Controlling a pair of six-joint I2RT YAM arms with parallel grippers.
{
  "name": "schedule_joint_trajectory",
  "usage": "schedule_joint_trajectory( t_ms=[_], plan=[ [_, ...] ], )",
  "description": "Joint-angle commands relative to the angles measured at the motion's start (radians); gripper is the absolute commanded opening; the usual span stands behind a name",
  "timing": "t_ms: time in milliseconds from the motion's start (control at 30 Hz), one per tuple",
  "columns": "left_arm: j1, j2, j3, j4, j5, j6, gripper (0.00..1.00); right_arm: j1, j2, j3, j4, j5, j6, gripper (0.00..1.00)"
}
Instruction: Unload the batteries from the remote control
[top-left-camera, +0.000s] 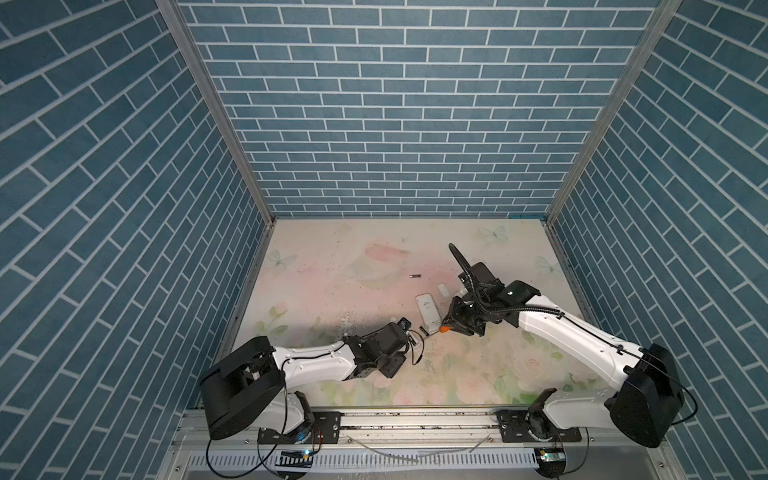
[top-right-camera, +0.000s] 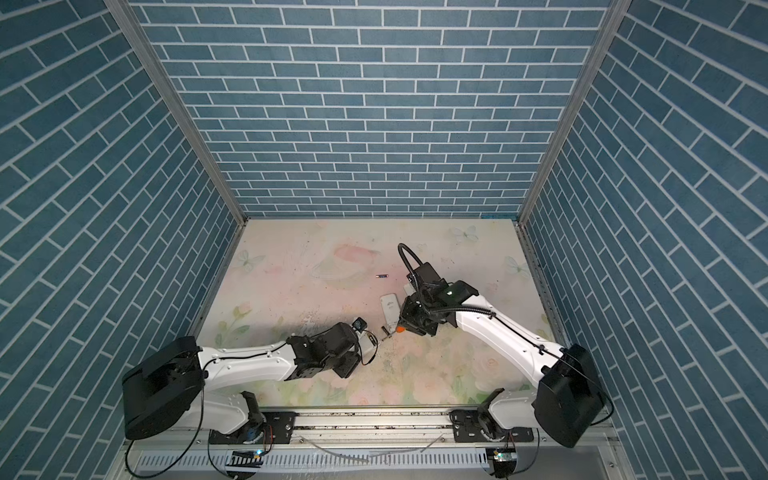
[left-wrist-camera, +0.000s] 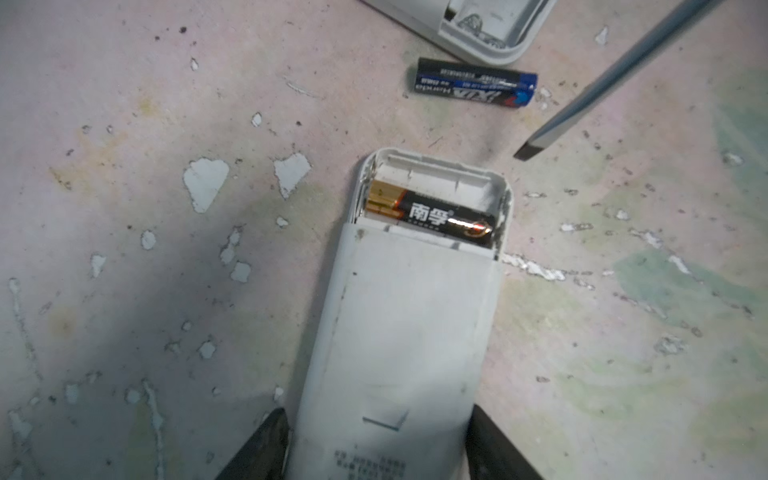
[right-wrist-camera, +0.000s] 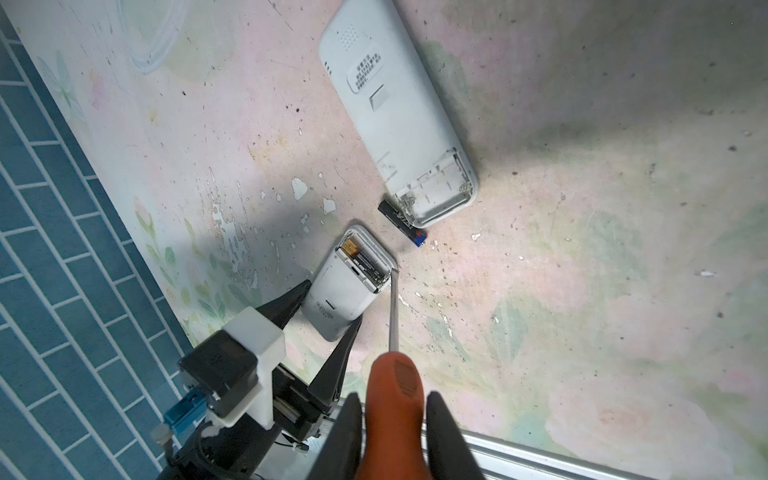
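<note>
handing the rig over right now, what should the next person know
Left gripper: closed on the small remote, which has a black and gold battery showing at its open end.
Right gripper: closed on the screwdriver, tip by that open end.
Done: the big remote is emptied; a blue-tipped battery lies beside it, and a far battery farther back on the table.
Left: get the small remote's battery out.

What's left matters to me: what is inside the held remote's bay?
One black-and-gold battery lies crosswise in the bay of the held remote; the slot beside it, nearer the end, looks empty. Anything beyond is hidden under the shell.
</note>
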Motion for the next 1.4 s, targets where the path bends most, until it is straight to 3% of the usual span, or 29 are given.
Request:
schedule_joint_trajectory(
  t_ms=[0,433,1367],
  plan=[
    [-0.002,-0.013,-0.022,0.002,0.009,-0.009,0.66,-0.004,0.016,0.062,0.021,0.005,0.049,0.0],
    [-0.003,-0.016,-0.024,0.003,0.015,-0.007,0.66,-0.004,0.093,0.057,0.15,-0.054,0.044,0.0],
    [-0.003,0.01,-0.012,-0.003,0.021,-0.005,0.63,-0.027,0.054,-0.036,0.073,-0.125,-0.054,0.0]
  ],
)
